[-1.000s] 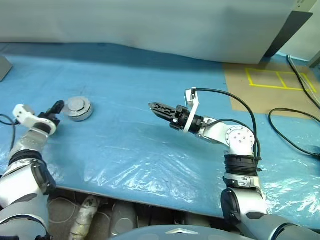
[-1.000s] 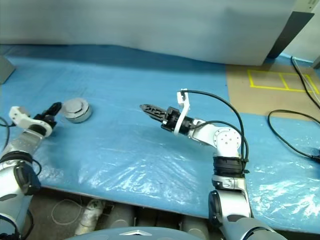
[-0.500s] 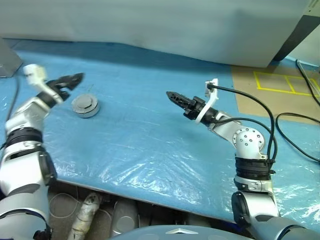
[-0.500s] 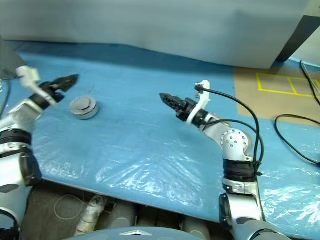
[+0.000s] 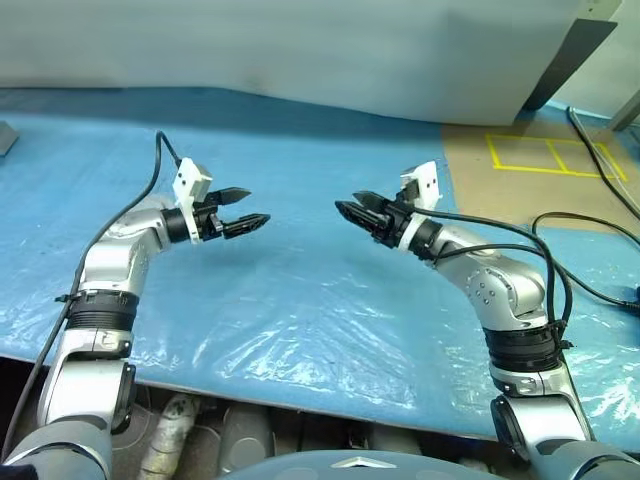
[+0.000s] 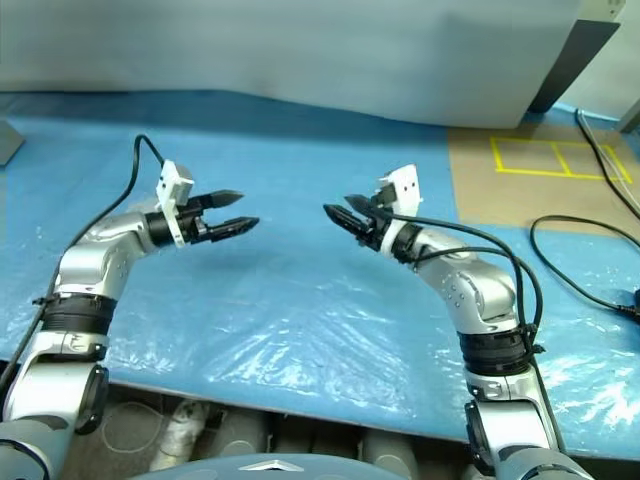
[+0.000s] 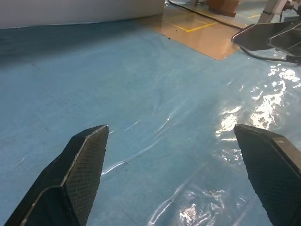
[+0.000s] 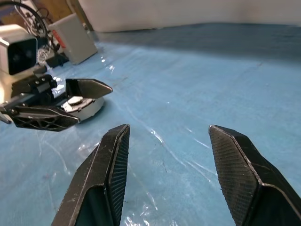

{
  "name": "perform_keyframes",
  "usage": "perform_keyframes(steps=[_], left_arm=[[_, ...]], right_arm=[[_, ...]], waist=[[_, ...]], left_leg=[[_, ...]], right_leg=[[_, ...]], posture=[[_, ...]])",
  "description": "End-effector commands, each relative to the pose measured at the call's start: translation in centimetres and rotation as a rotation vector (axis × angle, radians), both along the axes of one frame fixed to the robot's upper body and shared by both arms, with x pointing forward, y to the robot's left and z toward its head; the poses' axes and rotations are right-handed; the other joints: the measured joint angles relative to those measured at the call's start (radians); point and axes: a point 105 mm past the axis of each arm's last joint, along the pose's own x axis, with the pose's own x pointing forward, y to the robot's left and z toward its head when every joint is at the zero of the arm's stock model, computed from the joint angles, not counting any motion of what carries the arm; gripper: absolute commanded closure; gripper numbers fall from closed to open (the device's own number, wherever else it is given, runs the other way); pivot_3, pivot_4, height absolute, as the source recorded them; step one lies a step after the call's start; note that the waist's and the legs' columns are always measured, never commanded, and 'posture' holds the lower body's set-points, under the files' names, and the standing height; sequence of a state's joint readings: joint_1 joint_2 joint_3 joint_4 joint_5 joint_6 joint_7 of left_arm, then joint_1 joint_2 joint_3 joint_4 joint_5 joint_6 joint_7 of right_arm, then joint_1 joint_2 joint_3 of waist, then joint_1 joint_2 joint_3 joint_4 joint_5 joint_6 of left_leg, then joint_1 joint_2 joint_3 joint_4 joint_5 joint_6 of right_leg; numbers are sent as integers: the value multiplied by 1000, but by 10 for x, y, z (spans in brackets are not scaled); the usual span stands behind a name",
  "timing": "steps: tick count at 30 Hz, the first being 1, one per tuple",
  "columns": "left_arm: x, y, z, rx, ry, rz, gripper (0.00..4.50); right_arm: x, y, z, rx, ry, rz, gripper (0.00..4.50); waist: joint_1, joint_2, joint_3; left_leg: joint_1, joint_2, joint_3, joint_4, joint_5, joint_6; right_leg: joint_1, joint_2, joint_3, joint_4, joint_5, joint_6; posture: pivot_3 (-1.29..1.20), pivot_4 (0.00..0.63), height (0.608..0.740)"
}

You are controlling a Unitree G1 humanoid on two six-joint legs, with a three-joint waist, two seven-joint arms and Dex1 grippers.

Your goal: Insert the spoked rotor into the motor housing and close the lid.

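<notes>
Lying flat on the blue-sheeted counter (image 5: 300, 300), the motor housing (image 8: 91, 107) is a silver puck. From the right wrist view it sits beyond the left gripper (image 5: 258, 205), partly covered by that gripper's black fingers (image 8: 87, 87), and nothing touches it. Whether the rotor is inside or the lid is seated is too small to tell.

A second ago the left gripper was low at the left edge of the scene, right beside the housing. It has since lifted off and swung inward toward the middle, and it now hangs level above the counter. Its jaws are spread wide and hold nothing.

The right gripper (image 5: 347, 202) has barely shifted but has rolled over. It now faces the left one across a clear gap, its jaws about half apart and also empty.

My reading is that the left arm has let the housing be rather than picked it up. That suggests either the work on it is done or the arms are regrouping before another approach. A grey box (image 8: 70, 37) stands farther off behind the housing.
</notes>
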State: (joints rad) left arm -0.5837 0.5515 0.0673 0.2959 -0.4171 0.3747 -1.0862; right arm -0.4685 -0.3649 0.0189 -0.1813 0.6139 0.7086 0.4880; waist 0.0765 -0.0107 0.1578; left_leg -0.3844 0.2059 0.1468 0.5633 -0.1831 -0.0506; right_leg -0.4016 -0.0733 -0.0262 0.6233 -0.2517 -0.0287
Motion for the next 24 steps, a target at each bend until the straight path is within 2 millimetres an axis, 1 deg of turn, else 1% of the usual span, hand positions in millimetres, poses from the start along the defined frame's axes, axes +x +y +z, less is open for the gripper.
perform_keyframes(steps=[1,3,8,11,14,20,24], left_arm=[[-6,-2,18,-18,-64,4,9],[-6,-3,20,-38,-61,19,9],[-1,7,20,-42,-46,74,9],[-4,11,24,-54,-46,84,9],[-7,16,23,-59,-46,106,9],[-12,18,20,-80,-45,139,9],[-13,22,23,-94,-49,162,9]], right_arm=[[-1,3,17,15,-80,12,1694],[0,8,18,20,-83,26,1694],[0,22,22,9,-107,78,1694],[-3,22,19,32,-89,95,1694],[-4,23,15,36,-69,98,1694],[-4,27,17,40,-67,122,1694],[-4,31,19,43,-67,143,1694]], waist=[[1,0,0],[0,0,0],[-3,0,0],[-3,0,0],[-3,0,0],[-3,0,0],[-4,0,0]], left_leg=[[1,0,0,1,0,0],[1,0,0,1,0,0],[1,0,1,1,0,1],[1,0,1,0,0,1],[0,0,1,-1,0,1],[1,0,1,0,0,1],[1,0,1,0,0,1]], right_leg=[[1,0,0,0,0,0],[1,0,1,0,0,0],[1,0,1,0,0,0],[1,0,1,0,0,0],[0,0,1,0,0,0],[0,0,1,0,0,0],[0,0,1,0,0,0]], posture=[[0,150,740],[0,150,740],[0,150,740],[0,150,740],[0,150,740],[0,150,740],[0,150,740]])
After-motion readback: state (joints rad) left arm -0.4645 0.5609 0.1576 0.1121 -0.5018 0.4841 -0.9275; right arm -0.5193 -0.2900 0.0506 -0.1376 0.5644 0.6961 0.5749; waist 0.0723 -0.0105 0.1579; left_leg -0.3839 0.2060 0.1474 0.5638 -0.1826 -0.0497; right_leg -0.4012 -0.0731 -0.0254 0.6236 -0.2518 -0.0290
